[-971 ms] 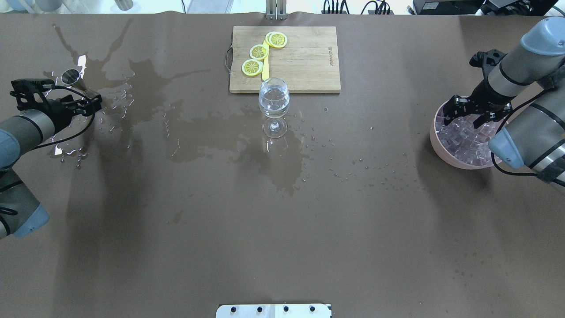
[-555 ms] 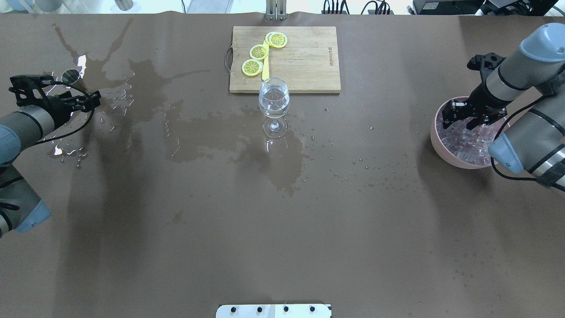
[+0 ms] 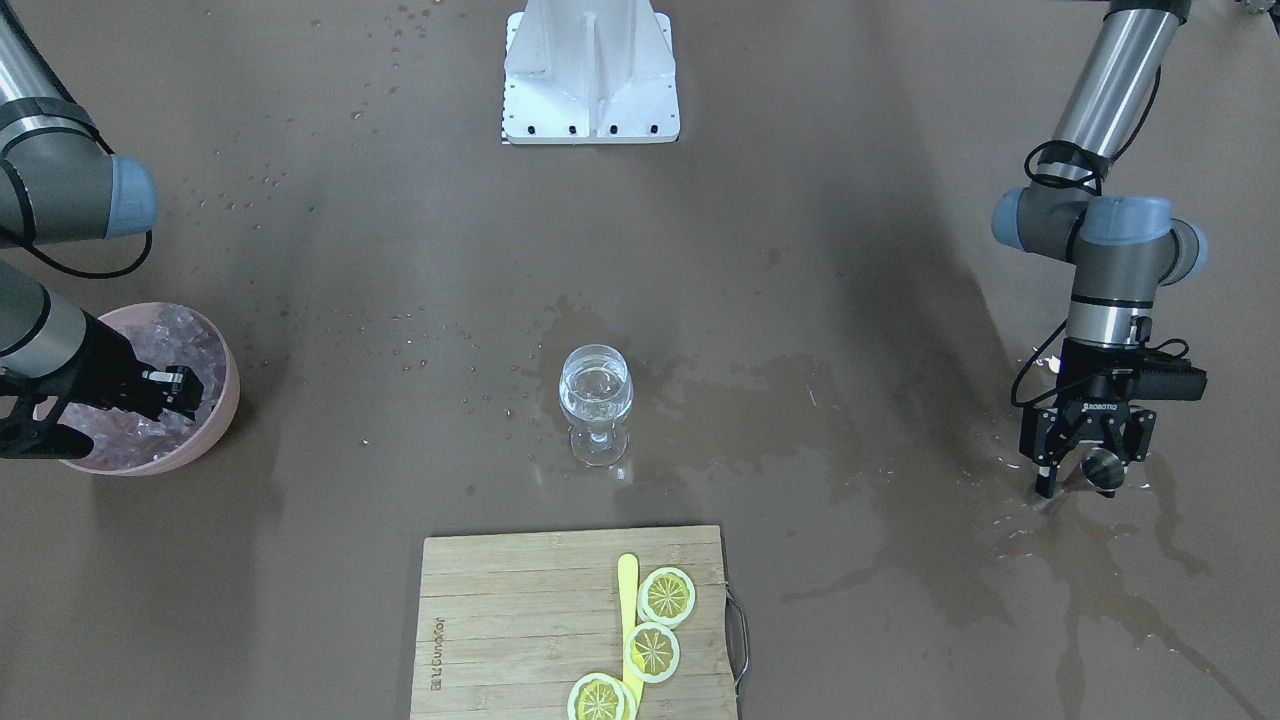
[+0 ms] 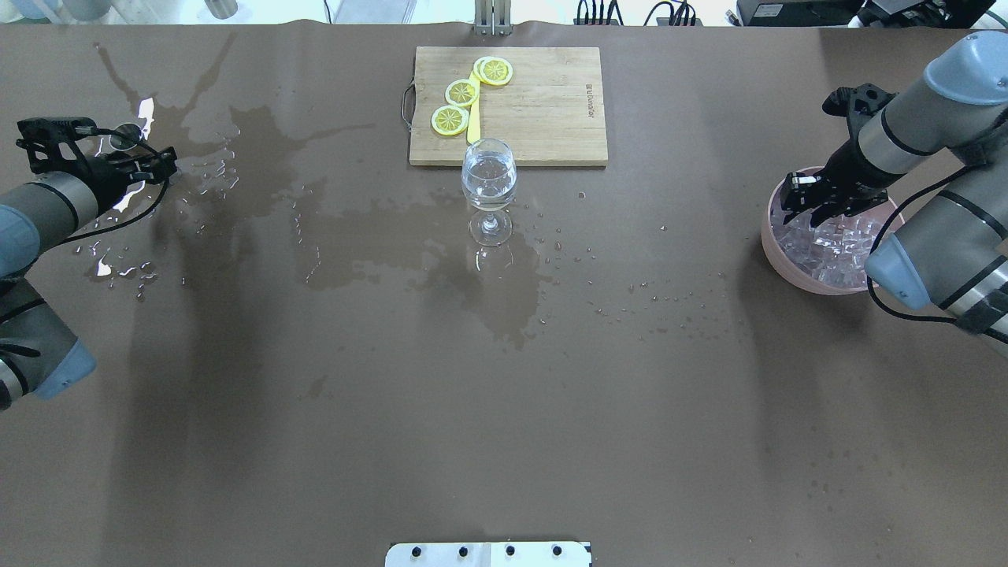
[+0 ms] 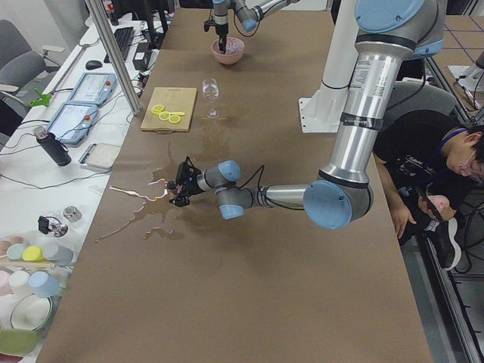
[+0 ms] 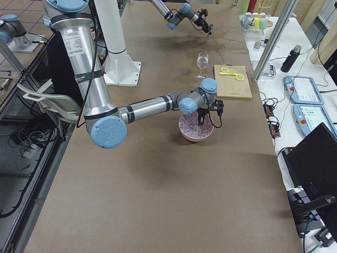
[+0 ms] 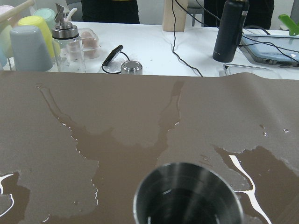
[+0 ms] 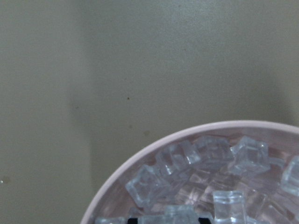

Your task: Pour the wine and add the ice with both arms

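A wine glass [image 4: 488,185] with a little clear wine stands mid-table, also in the front view [image 3: 596,400]. A small steel cup [image 3: 1103,468] stands in a puddle at the far left [image 4: 124,135]. My left gripper [image 3: 1088,470] is open and slants well forward, its fingers either side of the cup, which fills the bottom of the left wrist view [image 7: 187,198]. My right gripper [image 4: 819,203] has closed on the ice [image 4: 836,240] heaped in a pink bowl [image 4: 776,260]. The right wrist view shows the ice [image 8: 201,172] and a black fingertip [image 8: 112,220].
A wooden cutting board [image 4: 543,110] with lemon slices [image 4: 461,93] and a yellow knife lies behind the glass. Dark wet spill patches [image 4: 472,276] spread from the left to the centre. A white bracket [image 3: 590,70] sits at the robot's edge. Bottles and cups stand beyond the far edge [image 7: 65,42].
My left gripper has moved towards the steel cup. My right gripper has shifted left and further back within the ice bowl, which has slid slightly left.
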Robot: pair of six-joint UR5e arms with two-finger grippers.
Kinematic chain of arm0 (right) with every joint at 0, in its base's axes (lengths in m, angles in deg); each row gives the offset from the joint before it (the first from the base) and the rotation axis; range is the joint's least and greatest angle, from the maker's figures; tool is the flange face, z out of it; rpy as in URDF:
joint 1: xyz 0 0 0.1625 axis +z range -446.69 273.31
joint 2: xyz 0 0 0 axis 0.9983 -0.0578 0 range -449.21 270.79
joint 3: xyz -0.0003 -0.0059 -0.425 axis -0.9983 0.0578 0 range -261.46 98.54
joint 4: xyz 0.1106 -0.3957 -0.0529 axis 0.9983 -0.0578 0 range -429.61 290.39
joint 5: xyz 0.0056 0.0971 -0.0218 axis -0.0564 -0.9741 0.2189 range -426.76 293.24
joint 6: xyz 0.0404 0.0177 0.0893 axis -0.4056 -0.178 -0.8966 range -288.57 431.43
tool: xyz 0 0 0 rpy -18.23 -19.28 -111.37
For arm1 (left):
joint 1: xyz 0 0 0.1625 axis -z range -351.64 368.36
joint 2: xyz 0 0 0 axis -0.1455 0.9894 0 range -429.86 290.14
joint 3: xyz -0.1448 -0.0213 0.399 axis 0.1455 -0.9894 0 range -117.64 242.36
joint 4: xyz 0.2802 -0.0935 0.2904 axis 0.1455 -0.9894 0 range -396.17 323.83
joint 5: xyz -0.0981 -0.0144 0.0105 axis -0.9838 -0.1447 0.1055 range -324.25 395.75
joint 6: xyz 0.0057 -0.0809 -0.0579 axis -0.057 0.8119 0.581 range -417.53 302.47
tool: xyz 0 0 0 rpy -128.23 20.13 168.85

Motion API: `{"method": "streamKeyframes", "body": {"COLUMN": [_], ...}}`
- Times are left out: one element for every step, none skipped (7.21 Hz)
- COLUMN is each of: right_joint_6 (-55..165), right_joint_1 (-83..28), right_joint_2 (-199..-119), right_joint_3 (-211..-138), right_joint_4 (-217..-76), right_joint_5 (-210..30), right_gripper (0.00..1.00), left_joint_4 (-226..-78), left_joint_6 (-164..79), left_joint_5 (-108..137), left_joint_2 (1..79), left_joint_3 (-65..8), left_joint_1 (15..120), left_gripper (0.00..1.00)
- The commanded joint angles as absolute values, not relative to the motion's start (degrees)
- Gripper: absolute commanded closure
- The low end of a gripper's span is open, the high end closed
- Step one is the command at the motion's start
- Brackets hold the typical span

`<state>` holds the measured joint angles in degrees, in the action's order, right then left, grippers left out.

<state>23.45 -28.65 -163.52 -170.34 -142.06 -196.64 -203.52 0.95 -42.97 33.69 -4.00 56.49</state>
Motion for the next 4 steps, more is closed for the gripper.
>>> {"method": "streamKeyframes", "body": {"right_joint_6": [23.5, 23.6, 23.6, 23.7], "right_joint_1": [-28.0, -26.9, -26.8, -26.6], "right_joint_2": [-163.1, -163.0, -163.1, -163.1], "right_joint_3": [-171.4, -172.3, -173.5, -173.7], "right_joint_4": [-143.2, -144.9, -146.2, -146.5], "right_joint_5": [-197.6, -198.3, -198.3, -198.3], "right_gripper": [1.0, 1.0, 1.0, 1.0], "left_joint_4": [-203.5, -203.5, -203.5, -203.5], "left_joint_6": [0.9, 0.9, 1.0, 1.2], "left_joint_5": [-42.9, -42.9, -42.8, -42.7], "left_joint_2": [33.8, 34.0, 34.2, 34.2], "left_joint_3": [-4.0, -4.0, -4.0, -4.0], "left_joint_1": [56.5, 56.5, 56.5, 56.5], "left_gripper": [0.32, 0.33, 0.35, 0.4]}}
